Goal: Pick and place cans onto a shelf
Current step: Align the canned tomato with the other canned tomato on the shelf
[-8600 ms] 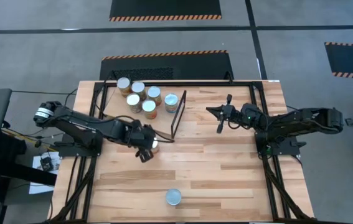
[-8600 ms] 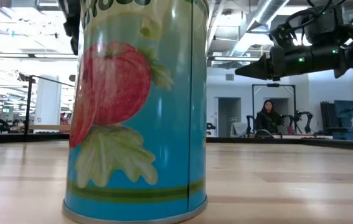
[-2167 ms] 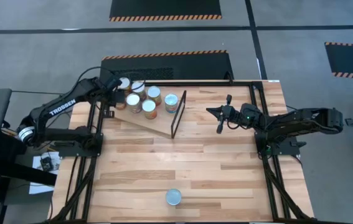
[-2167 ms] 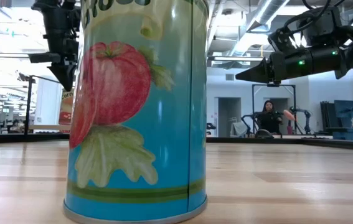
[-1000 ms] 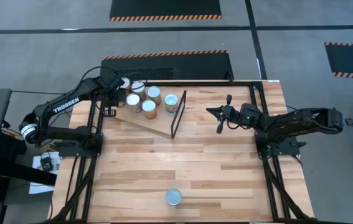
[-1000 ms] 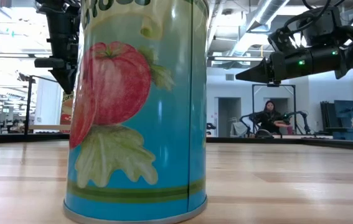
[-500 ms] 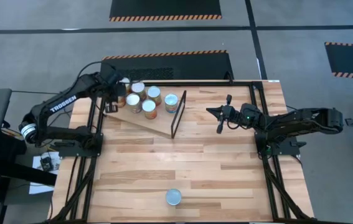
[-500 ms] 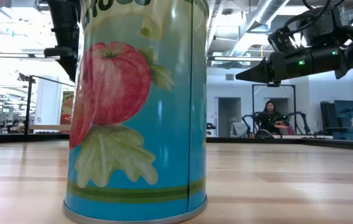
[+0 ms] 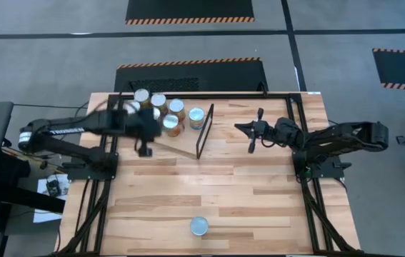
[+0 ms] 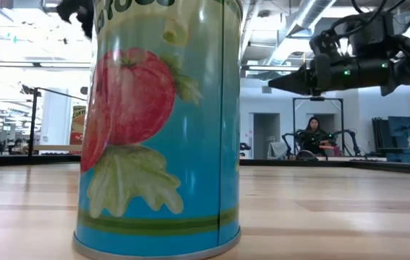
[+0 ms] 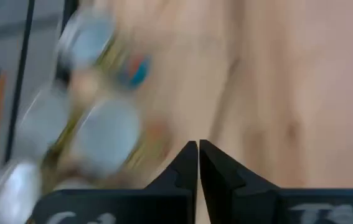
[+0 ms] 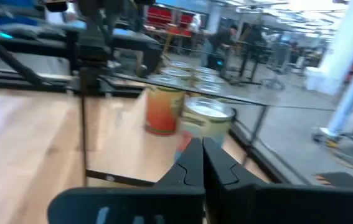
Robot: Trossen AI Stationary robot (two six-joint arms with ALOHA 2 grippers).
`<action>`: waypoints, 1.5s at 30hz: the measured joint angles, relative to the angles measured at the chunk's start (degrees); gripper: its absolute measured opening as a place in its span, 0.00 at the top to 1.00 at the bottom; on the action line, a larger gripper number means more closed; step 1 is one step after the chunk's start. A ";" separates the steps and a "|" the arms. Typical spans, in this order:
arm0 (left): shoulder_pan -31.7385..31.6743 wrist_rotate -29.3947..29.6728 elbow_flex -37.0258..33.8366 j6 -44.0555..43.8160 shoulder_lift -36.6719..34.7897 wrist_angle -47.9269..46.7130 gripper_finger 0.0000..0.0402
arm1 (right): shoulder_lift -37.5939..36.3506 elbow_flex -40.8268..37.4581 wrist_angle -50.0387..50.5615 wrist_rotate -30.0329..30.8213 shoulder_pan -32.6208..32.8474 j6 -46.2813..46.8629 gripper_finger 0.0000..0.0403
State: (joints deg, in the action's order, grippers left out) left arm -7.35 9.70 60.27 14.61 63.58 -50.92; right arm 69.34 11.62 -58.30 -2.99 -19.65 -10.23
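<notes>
Overhead, seven cans [image 9: 161, 111] stand clustered on the shelf [image 9: 181, 138], a tilted wooden board at the far left part of the table [image 9: 216, 193], with a thin black frame [image 9: 203, 131] at its right end; an eighth can [image 9: 198, 226], blue with a tomato on its label, stands alone near the table's front edge, well apart from the rest. The left gripper [image 9: 143, 148] hangs over the board's near left side, just beside the cluster, its fingers [image 11: 187, 165] pressed together on nothing; the right gripper [image 9: 253, 140] waits above the table to the right of the frame, its fingers [image 12: 193, 158] likewise pressed together and empty; a person [image 10: 312, 136] sits in the room beyond the table.
</notes>
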 joint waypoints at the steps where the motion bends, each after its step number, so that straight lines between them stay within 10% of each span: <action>1: 2.96 0.03 -0.63 -1.56 0.40 3.31 0.99 | 1.28 0.00 -1.68 -0.97 0.00 0.53 0.99; 17: 30.75 6.38 -0.19 -18.90 22.11 30.95 1.00 | 17.68 -0.98 -19.32 -2.47 8.30 9.16 0.99; 45: 49.15 12.18 50.37 -36.03 62.41 -1.45 0.77 | 19.65 -1.29 -22.08 37.95 47.95 9.84 0.99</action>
State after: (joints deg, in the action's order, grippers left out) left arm 41.80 21.88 110.63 -21.41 125.99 -52.37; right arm 88.99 10.33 -80.38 34.96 28.29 -0.39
